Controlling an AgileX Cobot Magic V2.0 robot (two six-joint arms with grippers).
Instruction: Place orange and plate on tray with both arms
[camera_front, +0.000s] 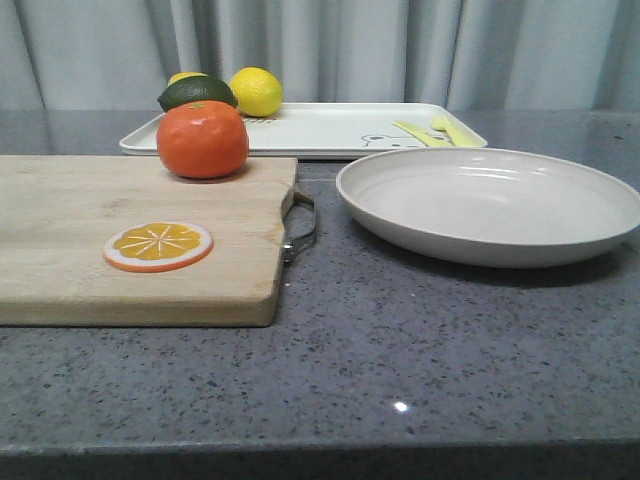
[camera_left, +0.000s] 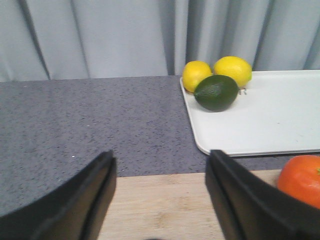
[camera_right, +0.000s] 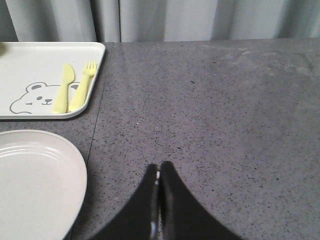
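Note:
The orange sits on the far part of the wooden cutting board; its edge shows in the left wrist view. The off-white plate rests on the counter to the right, and its rim shows in the right wrist view. The white tray lies behind both, with its bear drawing. My left gripper is open and empty above the board, the orange off to one side. My right gripper is shut and empty over bare counter beside the plate. Neither gripper shows in the front view.
Two lemons and a dark green lime sit at the tray's left end. A yellow knife and fork lie at its right end. An orange slice lies on the board. A grey curtain hangs behind.

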